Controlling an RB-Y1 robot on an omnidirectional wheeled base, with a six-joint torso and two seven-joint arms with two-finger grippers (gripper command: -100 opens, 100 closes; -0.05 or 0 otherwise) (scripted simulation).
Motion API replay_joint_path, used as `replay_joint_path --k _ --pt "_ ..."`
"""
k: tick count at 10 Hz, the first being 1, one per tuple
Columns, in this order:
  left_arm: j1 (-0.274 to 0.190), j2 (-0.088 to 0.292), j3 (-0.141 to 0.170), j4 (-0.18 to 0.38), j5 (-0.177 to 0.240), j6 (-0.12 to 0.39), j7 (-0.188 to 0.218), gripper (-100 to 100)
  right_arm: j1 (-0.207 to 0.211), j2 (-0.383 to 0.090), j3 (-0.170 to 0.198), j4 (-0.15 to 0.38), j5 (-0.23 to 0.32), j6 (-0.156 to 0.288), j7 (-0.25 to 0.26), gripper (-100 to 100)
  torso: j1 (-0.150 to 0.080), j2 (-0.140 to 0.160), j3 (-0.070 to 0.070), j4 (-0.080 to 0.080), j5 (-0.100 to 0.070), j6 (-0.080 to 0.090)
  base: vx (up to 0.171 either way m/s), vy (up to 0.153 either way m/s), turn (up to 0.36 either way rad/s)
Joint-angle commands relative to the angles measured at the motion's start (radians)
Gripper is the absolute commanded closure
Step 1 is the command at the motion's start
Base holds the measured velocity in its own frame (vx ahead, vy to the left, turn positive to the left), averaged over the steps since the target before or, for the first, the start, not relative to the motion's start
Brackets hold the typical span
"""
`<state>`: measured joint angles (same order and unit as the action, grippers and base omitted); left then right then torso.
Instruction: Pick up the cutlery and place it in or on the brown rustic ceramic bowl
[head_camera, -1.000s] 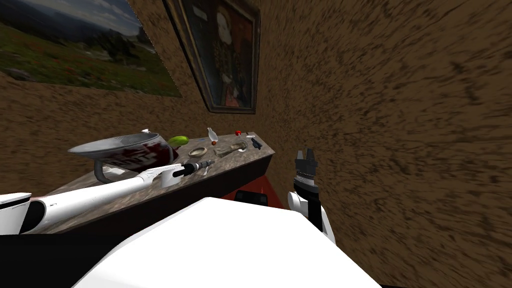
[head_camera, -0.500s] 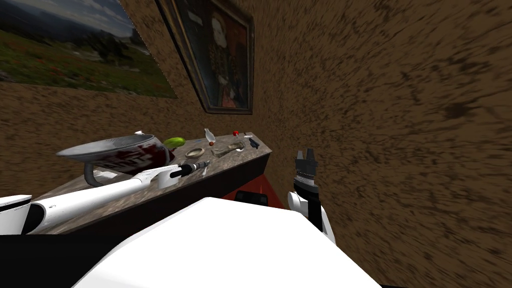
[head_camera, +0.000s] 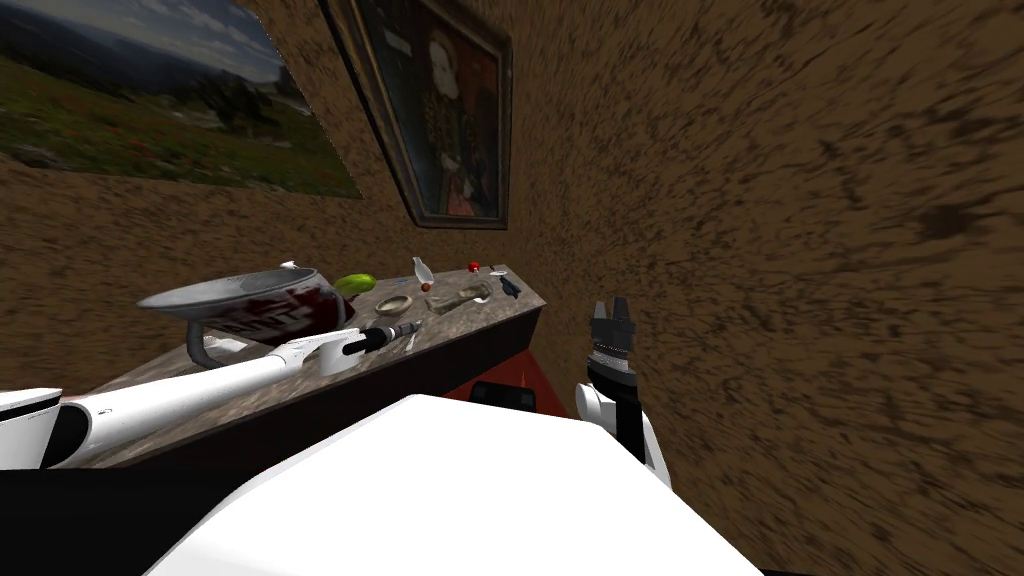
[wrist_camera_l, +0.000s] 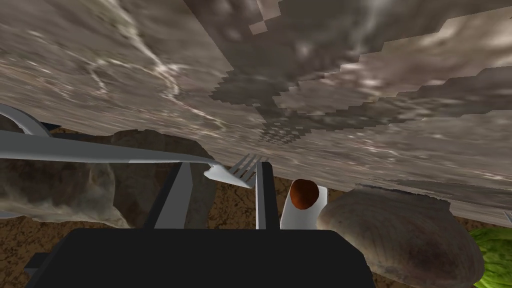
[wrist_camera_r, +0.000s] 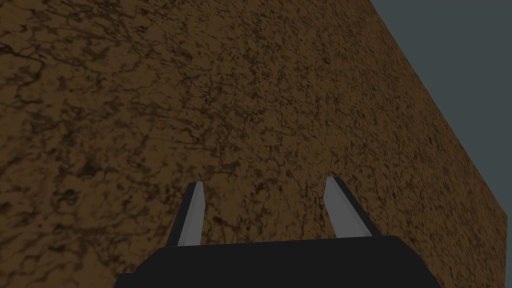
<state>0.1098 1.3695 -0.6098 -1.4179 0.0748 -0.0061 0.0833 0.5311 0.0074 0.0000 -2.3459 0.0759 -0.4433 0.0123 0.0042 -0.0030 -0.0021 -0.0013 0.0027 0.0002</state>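
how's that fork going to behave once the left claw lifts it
The fork looks thin, rigid and light, so it likely won't bend. The left claw would grip it near the tines, with the long handle sticking out sideways, so it may pivot or slip between the smooth fingers.

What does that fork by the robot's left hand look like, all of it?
The fork is light grey, with a long thin handle and short tines. It lies crosswise at the tip of the left gripper, over the mottled stone-like countertop, its tines near a white tube with a red-brown end and the brown bowl.
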Motion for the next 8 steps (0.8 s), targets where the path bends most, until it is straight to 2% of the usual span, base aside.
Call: replay_joint_path --k 1,5,6,8 --pt "-0.005 0.011 -0.010 -0.050 -0.008 0.025 -0.003 100 0.000 0.000 0.000 0.000 0.000 0.000 0.000 0 0.000 0.000 0.000 0.000 0.000 0.000 0.068 0.041 0.333" --pt "-0.017 0.030 -0.028 -0.179 -0.030 0.095 -0.012 100 0.000 0.000 0.000 0.000 0.000 0.000 0.000 0 0.001 -0.003 -0.002 -0.001 0.001 0.001 0.070 0.045 0.180" --pt "-0.017 0.030 -0.028 -0.183 -0.030 0.095 -0.012 100 0.000 0.000 0.000 0.000 0.000 0.000 0.000 0 0.001 -0.003 -0.002 -0.001 0.001 0.001 0.032 0.022 0.077" --pt "-0.022 0.040 -0.037 -0.245 -0.041 0.131 -0.017 100 0.000 0.000 0.000 0.000 0.000 0.000 0.000 0 0.000 0.000 0.000 0.000 0.000 0.001 0.036 0.022 0.138"
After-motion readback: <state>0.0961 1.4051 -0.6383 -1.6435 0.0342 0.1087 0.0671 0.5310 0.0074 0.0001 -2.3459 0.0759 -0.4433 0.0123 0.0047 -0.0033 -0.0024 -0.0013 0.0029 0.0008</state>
